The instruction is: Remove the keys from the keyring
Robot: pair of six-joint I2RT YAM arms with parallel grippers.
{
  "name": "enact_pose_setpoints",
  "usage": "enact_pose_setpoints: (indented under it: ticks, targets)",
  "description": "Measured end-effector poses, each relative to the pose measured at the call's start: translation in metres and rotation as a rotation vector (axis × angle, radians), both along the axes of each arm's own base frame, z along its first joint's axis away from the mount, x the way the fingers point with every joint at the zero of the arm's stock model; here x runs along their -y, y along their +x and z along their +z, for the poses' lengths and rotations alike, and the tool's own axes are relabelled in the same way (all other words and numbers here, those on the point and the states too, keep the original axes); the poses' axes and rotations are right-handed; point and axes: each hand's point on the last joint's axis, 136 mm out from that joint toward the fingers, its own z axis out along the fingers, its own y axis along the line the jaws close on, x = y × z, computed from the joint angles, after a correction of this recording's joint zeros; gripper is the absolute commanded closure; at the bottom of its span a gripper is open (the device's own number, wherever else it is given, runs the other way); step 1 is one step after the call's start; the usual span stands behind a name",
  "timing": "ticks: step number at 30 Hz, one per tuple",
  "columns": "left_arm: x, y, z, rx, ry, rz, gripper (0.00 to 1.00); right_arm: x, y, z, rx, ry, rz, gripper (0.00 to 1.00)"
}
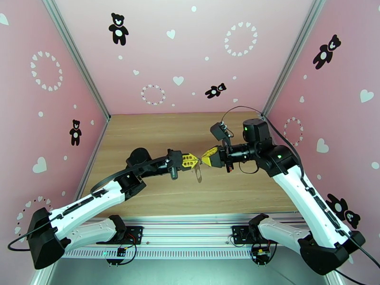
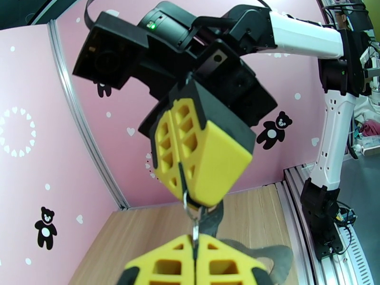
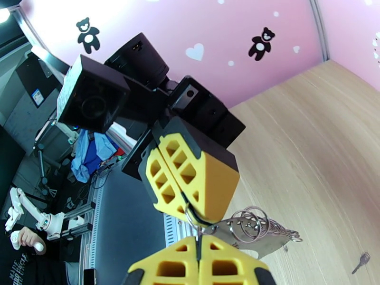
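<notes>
My two grippers meet tip to tip above the middle of the table. The left gripper (image 1: 194,161) and the right gripper (image 1: 204,159) are both shut on a small split ring (image 3: 192,217) of the keyring. In the right wrist view the keyring's ring cluster (image 3: 251,223), short chain (image 3: 285,232) and flat grey metal piece (image 3: 247,242) hang beside the left gripper (image 3: 188,208). The left wrist view has the right gripper (image 2: 184,184) clamped on the ring (image 2: 189,205) just above my own yellow fingers (image 2: 161,267). One tiny dark key (image 3: 362,260) lies loose on the wooden table (image 3: 308,153).
Pink walls (image 1: 190,53) close in the table at the back and both sides. A metal rail (image 1: 190,233) carrying both arm bases runs along the near edge. The dangling keyring (image 1: 198,174) hangs over bare wood.
</notes>
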Motion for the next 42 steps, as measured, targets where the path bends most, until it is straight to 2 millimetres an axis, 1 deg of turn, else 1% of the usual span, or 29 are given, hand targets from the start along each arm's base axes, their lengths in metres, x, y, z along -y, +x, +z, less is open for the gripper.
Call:
enact_pose_setpoints:
  ticks: [2, 5, 9, 11, 15, 18, 21, 26, 30, 32, 33, 39, 42]
  targets:
    - [0.001, 0.002, -0.003, -0.016, 0.003, 0.003, 0.86, 0.001, 0.001, -0.002, -0.011, -0.011, -0.007, 1.0]
    - [0.003, 0.004, -0.009, -0.042, 0.015, 0.002, 0.79, 0.002, 0.002, -0.005, -0.024, -0.032, -0.018, 1.0]
    - [0.007, 0.003, -0.018, -0.092, 0.068, -0.02, 0.74, 0.003, 0.004, -0.006, -0.025, -0.065, -0.025, 1.0]
    - [0.009, 0.003, -0.019, -0.117, 0.096, -0.032, 0.74, 0.005, 0.003, -0.009, -0.026, -0.081, -0.03, 1.0]
    - [0.009, 0.001, -0.02, -0.137, 0.132, -0.038, 0.65, 0.008, 0.001, -0.014, -0.032, -0.115, -0.035, 1.0]
    - [0.009, -0.001, -0.025, -0.164, 0.166, -0.052, 0.61, 0.01, 0.002, -0.019, -0.031, -0.137, -0.04, 1.0]
    - [0.011, -0.002, -0.024, -0.175, 0.18, -0.068, 0.57, 0.009, 0.002, -0.021, -0.029, -0.149, -0.042, 1.0]
    - [0.017, -0.003, -0.025, -0.19, 0.189, -0.104, 0.54, 0.009, 0.003, -0.021, -0.02, -0.159, -0.048, 1.0]
    - [0.022, -0.001, -0.033, -0.233, 0.203, -0.123, 0.52, 0.009, 0.004, -0.023, -0.019, -0.17, -0.06, 1.0]
    - [0.023, 0.0, -0.035, -0.255, 0.205, -0.121, 0.45, 0.008, 0.006, -0.023, -0.017, -0.174, -0.068, 1.0]
    - [0.024, 0.002, -0.034, -0.263, 0.199, -0.111, 0.44, 0.008, 0.007, -0.023, -0.017, -0.177, -0.076, 1.0]
    - [0.026, 0.013, -0.026, -0.285, 0.153, -0.062, 0.45, 0.007, 0.012, -0.024, -0.012, -0.188, -0.108, 1.0]
    - [0.031, 0.019, -0.029, -0.299, 0.143, -0.049, 0.49, 0.007, 0.014, -0.023, -0.008, -0.19, -0.122, 1.0]
